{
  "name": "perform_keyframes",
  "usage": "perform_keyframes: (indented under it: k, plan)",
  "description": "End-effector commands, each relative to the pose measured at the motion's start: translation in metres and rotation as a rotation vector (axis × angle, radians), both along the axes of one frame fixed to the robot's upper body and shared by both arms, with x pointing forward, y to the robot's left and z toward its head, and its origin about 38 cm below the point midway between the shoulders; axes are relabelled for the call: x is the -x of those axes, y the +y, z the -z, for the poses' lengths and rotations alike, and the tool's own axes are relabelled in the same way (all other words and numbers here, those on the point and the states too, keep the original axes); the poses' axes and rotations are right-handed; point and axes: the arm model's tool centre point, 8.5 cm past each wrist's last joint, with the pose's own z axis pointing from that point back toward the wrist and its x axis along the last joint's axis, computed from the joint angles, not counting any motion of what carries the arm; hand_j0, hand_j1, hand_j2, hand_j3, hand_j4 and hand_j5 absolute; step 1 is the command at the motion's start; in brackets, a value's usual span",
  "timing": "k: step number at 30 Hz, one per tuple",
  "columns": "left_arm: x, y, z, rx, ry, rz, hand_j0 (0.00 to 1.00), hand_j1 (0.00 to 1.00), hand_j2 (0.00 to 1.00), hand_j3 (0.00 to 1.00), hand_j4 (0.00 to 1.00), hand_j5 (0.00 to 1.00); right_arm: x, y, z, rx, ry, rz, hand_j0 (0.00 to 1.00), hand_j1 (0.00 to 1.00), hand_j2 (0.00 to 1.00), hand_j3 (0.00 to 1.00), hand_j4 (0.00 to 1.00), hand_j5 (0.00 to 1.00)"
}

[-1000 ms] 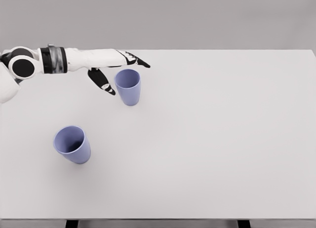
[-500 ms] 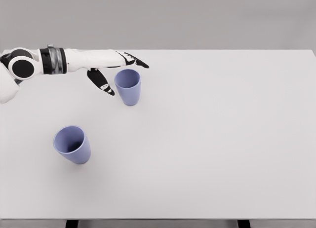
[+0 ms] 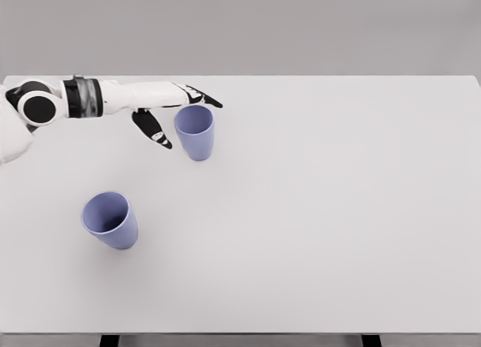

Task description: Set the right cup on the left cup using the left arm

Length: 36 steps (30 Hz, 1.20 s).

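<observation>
Lavender plastic, both cups stand upright and well apart on the white worktop (image 3: 338, 212): the right cup (image 3: 195, 132) farther back, the left cup (image 3: 110, 220) nearer us. Our left hand (image 3: 171, 113) sits just beside the right cup, fingers spread and holding nothing. We should close thumb and fingers around its wall below the rim, squarely, before lifting.
</observation>
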Motion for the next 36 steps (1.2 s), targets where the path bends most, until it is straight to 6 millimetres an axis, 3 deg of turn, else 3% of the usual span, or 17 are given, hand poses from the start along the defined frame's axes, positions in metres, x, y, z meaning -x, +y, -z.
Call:
perform_keyframes:
  k: [1, 14, 17, 21, 24, 33, 36]
  plan:
    - [-0.002, -0.007, 0.001, 0.007, 0.003, 0.005, 1.00, 1.00, 1.00, 1.00, 1.00, 1.00, 0.000, 0.000, 0.000, 0.000, 0.000, 0.000, 1.00, 1.00, 1.00, 1.00, 1.00, 1.00]
    - [-0.006, -0.018, 0.010, -0.029, -0.004, 0.013, 1.00, 1.00, 1.00, 1.00, 1.00, 1.00, 0.000, 0.000, 0.000, 0.000, -0.001, 0.000, 1.00, 1.00, 1.00, 1.00, 1.00, 1.00]
    - [-0.005, -0.017, 0.014, -0.030, 0.004, 0.010, 0.86, 0.86, 0.86, 0.86, 0.86, 0.86, 0.000, 0.000, 0.000, 0.000, 0.000, 0.000, 1.00, 1.00, 1.00, 1.00, 1.00, 1.00]
    - [-0.005, -0.014, 0.018, -0.034, 0.011, 0.003, 0.81, 0.81, 0.81, 0.81, 0.81, 0.81, 0.000, 0.000, 0.000, 0.000, -0.001, 0.000, 1.00, 1.00, 1.00, 1.00, 1.00, 1.00]
    - [-0.006, -0.011, 0.015, -0.026, 0.006, -0.005, 0.70, 0.70, 0.70, 0.70, 0.70, 0.70, 0.000, 0.000, 0.000, 0.000, 0.000, 0.000, 1.00, 1.00, 1.00, 1.00, 1.00, 1.00]
    - [-0.004, -0.003, 0.006, -0.023, -0.006, -0.008, 0.63, 0.63, 0.63, 0.63, 0.63, 0.63, 0.000, 0.000, 0.000, 0.000, 0.000, 0.000, 1.00, 1.00, 1.00, 1.00, 1.00, 1.00]
    - [0.005, 0.005, -0.006, -0.029, -0.026, 0.017, 0.62, 0.62, 0.62, 0.62, 0.62, 0.62, 0.000, 0.000, 0.000, 0.000, 0.000, 0.000, 1.00, 1.00, 1.00, 1.00, 1.00, 1.00]
